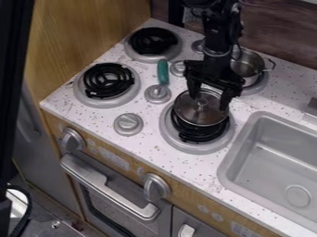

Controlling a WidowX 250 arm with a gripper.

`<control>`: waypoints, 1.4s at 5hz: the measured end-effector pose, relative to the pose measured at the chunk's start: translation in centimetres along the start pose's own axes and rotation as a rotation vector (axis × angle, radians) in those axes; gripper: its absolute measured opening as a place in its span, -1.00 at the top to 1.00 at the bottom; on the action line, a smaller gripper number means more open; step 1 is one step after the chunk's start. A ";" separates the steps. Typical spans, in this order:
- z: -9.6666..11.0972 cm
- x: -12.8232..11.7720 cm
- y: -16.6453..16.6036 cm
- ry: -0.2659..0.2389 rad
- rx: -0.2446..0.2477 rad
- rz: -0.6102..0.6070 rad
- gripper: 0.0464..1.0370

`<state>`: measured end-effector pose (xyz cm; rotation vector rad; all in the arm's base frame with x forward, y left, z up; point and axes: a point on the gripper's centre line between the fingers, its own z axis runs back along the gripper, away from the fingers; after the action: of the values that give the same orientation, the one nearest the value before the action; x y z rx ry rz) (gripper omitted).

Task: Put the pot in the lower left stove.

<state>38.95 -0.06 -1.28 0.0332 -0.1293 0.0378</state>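
Observation:
My gripper (210,102) hangs over the front right burner (189,145), open, its two fingers spread above a round metal lid with a small knob (197,116). The lid lies on that burner's black coil; whether the fingers touch it I cannot tell. A silver pot (248,64) with a side handle stands on the back right burner, partly behind the gripper and arm. At the front left of the stove, the lower left burner (108,81) has its black coil uncovered.
A green-handled utensil (163,72) lies between the left and right burners, near several round grey knobs (129,124). Another burner (153,42) is at the back left. The sink (282,162) lies to the right, and a wooden panel (80,41) borders the left side.

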 end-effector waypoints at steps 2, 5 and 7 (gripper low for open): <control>-1.8 0.7 1.2 0.031 0.017 0.022 -0.92; -2.8 2.1 1.3 0.041 0.026 0.021 0.03; -2.8 1.6 1.5 0.047 0.023 0.029 0.60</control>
<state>40.79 1.62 -3.78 0.0534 -0.0819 0.0693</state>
